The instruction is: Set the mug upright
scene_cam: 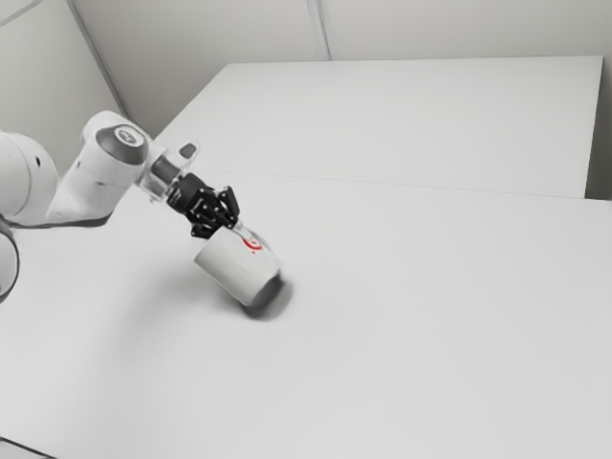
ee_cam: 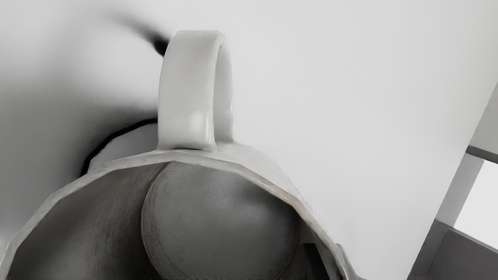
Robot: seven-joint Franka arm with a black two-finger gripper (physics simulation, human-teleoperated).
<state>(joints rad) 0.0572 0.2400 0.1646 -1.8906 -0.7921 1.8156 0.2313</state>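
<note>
The Franka arm is built of smooth, glossy white segments with rounded, bulging shells [scene_cam: 94, 186]. A dark grey oval joint cap [scene_cam: 122, 145] carries a lighter round disc with a small dark marking too small to read. Thin dark seams edge the white shells, and a little dark dot [scene_cam: 38, 163] marks one of them. Farther along come a grey cylindrical collar [scene_cam: 164, 174], a pale bracket and a dark rounded knob [scene_cam: 188, 150]. The jointed black claw [scene_cam: 245, 232] has angular links dotted with tiny light spots.
</note>
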